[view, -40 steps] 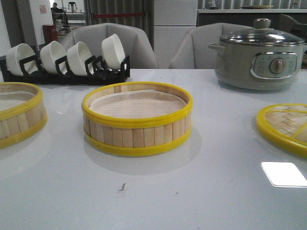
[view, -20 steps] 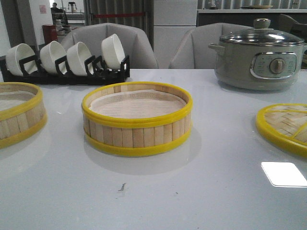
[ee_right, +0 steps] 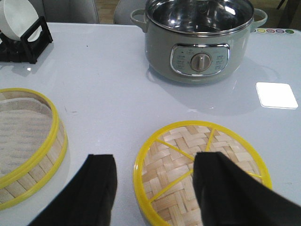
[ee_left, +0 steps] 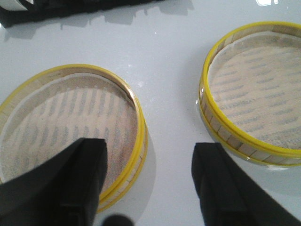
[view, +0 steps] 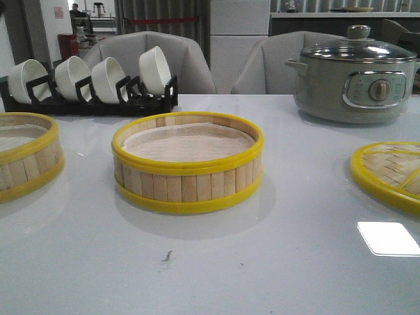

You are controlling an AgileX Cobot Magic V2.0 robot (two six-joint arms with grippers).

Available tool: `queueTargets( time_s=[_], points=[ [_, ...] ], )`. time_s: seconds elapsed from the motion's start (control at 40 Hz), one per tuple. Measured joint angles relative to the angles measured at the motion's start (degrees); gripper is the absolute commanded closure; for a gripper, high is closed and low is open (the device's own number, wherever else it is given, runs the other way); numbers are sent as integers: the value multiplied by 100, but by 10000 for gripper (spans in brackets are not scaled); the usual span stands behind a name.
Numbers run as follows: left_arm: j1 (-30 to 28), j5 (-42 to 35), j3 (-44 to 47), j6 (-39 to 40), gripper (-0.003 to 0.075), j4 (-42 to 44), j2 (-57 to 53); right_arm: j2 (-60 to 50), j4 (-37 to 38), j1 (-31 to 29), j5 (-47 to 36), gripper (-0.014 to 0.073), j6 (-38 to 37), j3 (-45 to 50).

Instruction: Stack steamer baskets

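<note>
Steamer baskets sit apart on the white table [view: 275, 262]: one basket [view: 188, 164] in the middle, the second basket [view: 26, 154] off at the left edge, both lined and resting flat. Over that second one hangs the left gripper [ee_left: 146, 188], jaws spread wide and holding nothing, one finger [ee_left: 70, 188] above its liner. Across the table the right gripper [ee_right: 155, 193] gapes just as empty over a woven yellow-rimmed lid [ee_right: 202, 174], near the grey-green pot [view: 354, 75].
</note>
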State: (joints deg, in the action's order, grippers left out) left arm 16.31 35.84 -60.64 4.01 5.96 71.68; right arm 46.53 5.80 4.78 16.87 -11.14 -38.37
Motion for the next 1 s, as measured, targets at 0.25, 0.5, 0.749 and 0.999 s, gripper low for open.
queueTargets(
  time_s=[0.25,0.5,0.749,0.999],
  points=[
    [0,-499,-185,21,258,0,1158,0,0,0,-10,116,0,0],
    [-117,-571,-602,93,258,0,2055,0,0,0,71,116,0,0],
    [-273,-726,-803,126,258,0,2604,0,0,0,106,116,0,0],
    [-284,-836,-816,123,258,0,3276,0,0,0,106,116,0,0]
  ],
)
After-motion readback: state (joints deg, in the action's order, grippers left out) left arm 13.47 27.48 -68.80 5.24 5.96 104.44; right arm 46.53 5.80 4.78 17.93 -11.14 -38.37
